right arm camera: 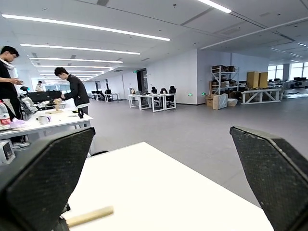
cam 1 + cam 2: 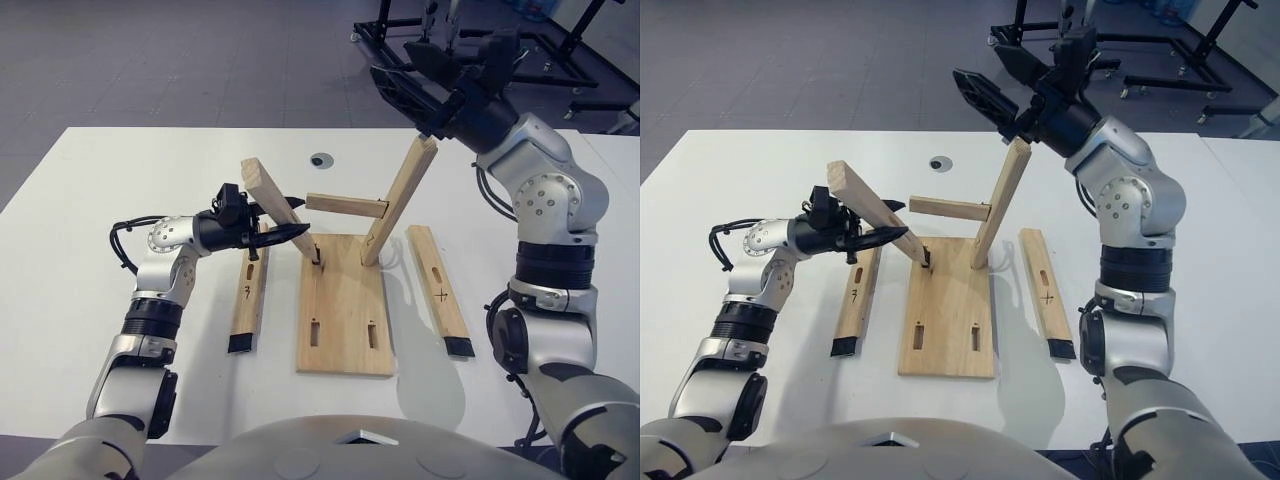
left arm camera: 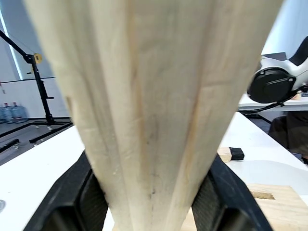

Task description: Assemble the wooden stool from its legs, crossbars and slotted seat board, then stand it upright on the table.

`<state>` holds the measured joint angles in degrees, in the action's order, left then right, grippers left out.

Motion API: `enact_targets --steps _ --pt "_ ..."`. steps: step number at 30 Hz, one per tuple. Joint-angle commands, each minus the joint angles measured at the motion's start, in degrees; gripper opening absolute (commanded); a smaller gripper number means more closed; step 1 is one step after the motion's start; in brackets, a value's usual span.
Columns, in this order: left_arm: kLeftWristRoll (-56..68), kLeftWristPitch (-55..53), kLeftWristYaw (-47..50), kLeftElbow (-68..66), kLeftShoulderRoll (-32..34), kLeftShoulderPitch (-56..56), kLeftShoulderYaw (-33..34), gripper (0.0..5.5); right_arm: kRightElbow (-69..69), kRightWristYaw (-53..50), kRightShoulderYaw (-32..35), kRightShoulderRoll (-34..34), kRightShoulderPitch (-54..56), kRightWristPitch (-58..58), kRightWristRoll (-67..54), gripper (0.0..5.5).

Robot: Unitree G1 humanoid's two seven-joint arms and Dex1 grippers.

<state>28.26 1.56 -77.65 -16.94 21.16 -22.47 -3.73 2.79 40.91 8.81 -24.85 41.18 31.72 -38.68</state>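
The seat board [image 2: 345,300] lies flat mid-counter, pale wood, with two small slots showing toward its near edge. Your left gripper [image 2: 298,220] is pinching a leg [image 2: 272,200] between its black fingers [image 3: 67,195]. That leg tilts steeply, its lower end down at the board's far left corner; you cannot tell whether it sits in a slot.

A second leg [image 2: 402,195] stands leaning at the board's far right corner. A crossbar [image 2: 345,206] juts from it toward the held leg and ends just beside it. Your right gripper [image 1: 161,132] hangs over the top of that second leg with its fingers [image 1: 48,178] spread wide and nothing between them.

Two more legs lie flat, one on each side just beside the board: the left one [image 2: 248,295] and the right one [image 2: 440,290], each with a black end toward you.

The left wrist view shows the wood grain of the held leg close up, with a finger pressed to each side. The right wrist view shows the top end of the standing leg [image 1: 89,216] low between the spread fingers.

The counter [image 2: 90,230] is bare and wide on both sides of the parts. The board stops short of the near edge. A small round fitting [image 2: 320,159] sits on the far stretch.
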Motion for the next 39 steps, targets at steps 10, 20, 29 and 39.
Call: enact_targets --steps 10,20,29,39 --pt "3.92 -6.65 0.57 6.16 1.46 4.73 2.16 2.01 6.73 5.21 -3.64 -4.07 1.26 -4.35 9.24 5.17" --pt "4.40 -6.01 2.09 7.34 0.19 7.43 3.17 2.01 11.33 7.34 -4.67 -4.62 1.20 -5.15 13.18 5.17" --pt "4.41 -7.11 1.35 7.81 0.77 7.65 2.59 2.01 14.06 7.42 -3.85 -4.48 1.38 -4.77 13.81 5.17" --pt "4.45 -7.23 2.16 6.43 0.74 6.85 3.49 2.01 15.36 8.21 -6.95 -5.33 -2.07 -6.37 17.04 5.17"
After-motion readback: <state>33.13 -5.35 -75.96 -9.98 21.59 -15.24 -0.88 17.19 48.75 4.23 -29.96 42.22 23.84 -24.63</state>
